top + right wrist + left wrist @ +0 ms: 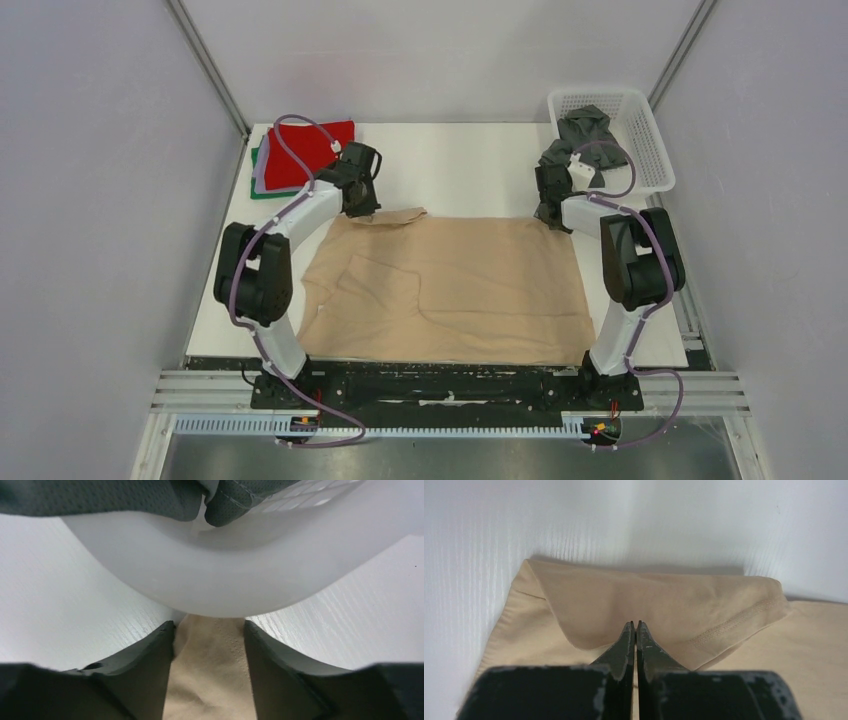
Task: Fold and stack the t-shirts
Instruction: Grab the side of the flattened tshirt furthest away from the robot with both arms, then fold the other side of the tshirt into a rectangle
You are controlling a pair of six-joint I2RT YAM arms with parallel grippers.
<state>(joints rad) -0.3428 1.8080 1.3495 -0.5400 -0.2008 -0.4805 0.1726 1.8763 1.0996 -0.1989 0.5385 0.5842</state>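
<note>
The large tan t-shirt (450,285) lies spread flat across the middle of the table. My left gripper (362,208) is at its far left corner. In the left wrist view this gripper (635,623) is shut on a folded-over flap of the tan t-shirt (589,595). My right gripper (552,215) is at the far right corner. In the right wrist view this gripper (209,625) is open, with the tan t-shirt's hemmed corner (210,670) between its fingers. A folded red t-shirt (312,150) tops a stack with lavender and green edges showing. A dark grey t-shirt (585,130) hangs out of the basket.
The white mesh basket (655,150) stands at the far right corner. Its rounded corner (210,580) is right in front of my right gripper, with dark grey cloth (100,500) draped over it. Bare white table (460,170) lies beyond the tan shirt.
</note>
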